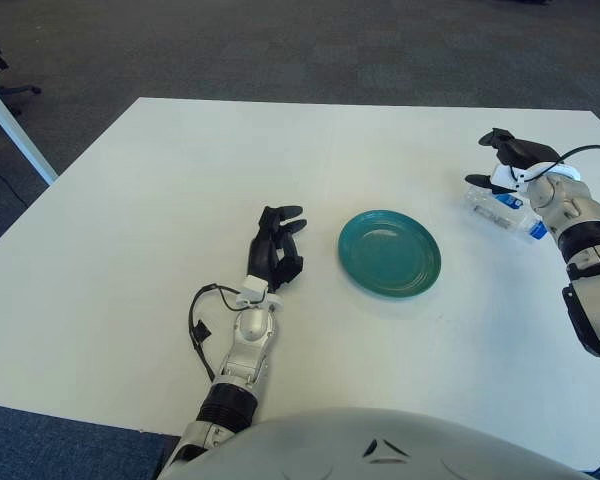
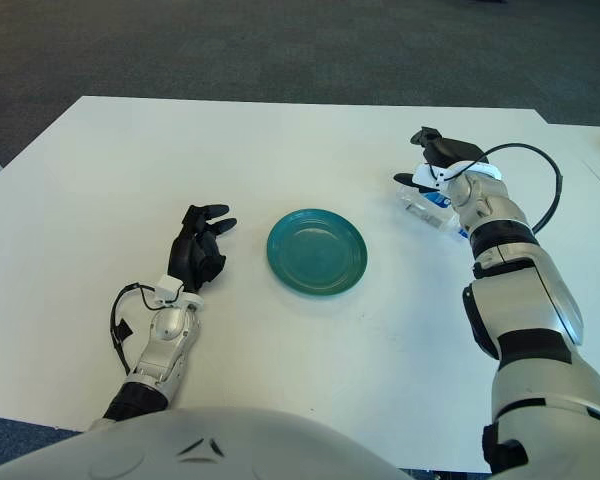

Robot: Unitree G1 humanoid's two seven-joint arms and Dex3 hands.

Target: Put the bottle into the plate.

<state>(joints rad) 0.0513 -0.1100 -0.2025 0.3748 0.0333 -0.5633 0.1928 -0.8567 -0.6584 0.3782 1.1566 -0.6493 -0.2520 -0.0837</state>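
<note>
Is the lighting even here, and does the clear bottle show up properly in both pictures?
Left eye view: soft, even light; the plate has a mild sheen and only faint shadows on the table. Right eye view: the bottle is largely hidden behind the right hand, and its clear body blends into the white top.

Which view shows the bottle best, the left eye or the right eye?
The left eye view: more of the bottle shows beside the right robot hand, including its blue label. In the right eye view the wrist covers most of it, leaving the clear end.
</note>
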